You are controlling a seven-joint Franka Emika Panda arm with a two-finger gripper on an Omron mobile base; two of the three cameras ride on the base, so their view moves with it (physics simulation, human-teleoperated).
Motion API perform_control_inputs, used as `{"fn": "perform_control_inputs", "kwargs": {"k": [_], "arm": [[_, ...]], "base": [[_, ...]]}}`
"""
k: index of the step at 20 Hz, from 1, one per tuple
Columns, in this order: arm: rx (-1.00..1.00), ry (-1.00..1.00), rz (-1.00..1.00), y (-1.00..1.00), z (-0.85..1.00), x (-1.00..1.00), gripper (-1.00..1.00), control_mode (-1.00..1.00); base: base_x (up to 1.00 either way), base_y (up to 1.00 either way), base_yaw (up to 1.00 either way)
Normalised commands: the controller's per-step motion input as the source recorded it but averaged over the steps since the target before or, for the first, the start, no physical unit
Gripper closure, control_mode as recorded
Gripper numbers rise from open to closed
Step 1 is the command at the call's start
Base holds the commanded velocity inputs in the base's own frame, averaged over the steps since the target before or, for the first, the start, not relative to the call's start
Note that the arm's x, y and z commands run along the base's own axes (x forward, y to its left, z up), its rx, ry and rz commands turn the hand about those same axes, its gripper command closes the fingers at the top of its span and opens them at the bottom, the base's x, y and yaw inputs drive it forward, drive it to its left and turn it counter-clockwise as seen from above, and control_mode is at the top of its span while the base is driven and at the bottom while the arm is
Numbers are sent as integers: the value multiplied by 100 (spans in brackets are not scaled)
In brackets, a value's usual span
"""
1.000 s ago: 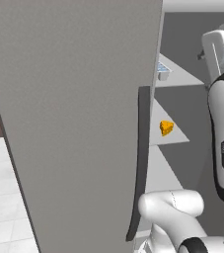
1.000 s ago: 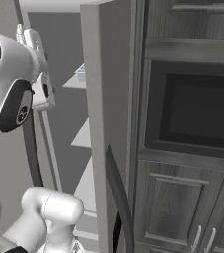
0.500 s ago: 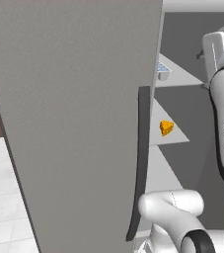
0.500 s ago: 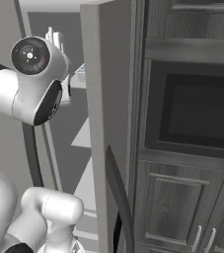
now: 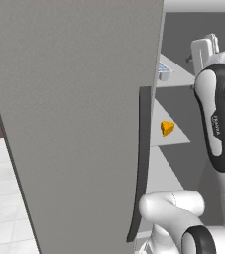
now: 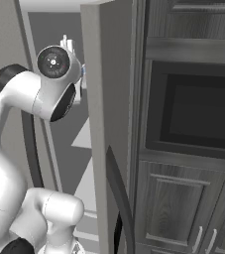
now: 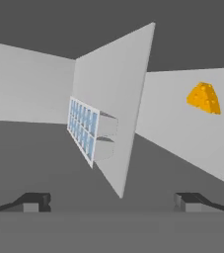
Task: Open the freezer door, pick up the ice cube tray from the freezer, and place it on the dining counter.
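The freezer door stands swung wide open, its slim dark handle on the near edge. Inside the freezer, the ice cube tray lies on an upper pale shelf. In the hand view, which is rolled, the ice cube tray with its pale blue cells sits a little left of centre, some way ahead. My gripper is open, nothing between its fingertips, and apart from the tray. The dining counter is out of view.
An orange cheese wedge rests on the shelf below the tray. A second grey door with a dark handle stands at the freezer's right. Dark wall cabinets with a built-in oven lie beyond it.
The wrist has turned and moved to the right toward the freezer opening. The door, tray and cheese have not moved, and the jaws have stayed open.
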Motion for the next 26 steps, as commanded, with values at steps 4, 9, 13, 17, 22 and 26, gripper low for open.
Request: {"fn": "perform_control_inputs", "kwargs": {"k": [4, 9, 13, 17, 22, 26], "arm": [[2, 2, 3, -1, 0, 51, -100, -100], [1, 7, 4, -4, 0, 44, -100, -100], [0, 9, 4, -4, 0, 33, -100, -100], [0, 5, 3, -6, 0, 30, -100, -100], [0, 0, 1, 0, -7, 31, -100, -100], [0, 0, 0, 0, -30, 28, -100, -100]], "base": [[0, 0, 0], [0, 0, 0], [0, 0, 0], [0, 0, 0], [0, 0, 0], [0, 0, 0]]}}
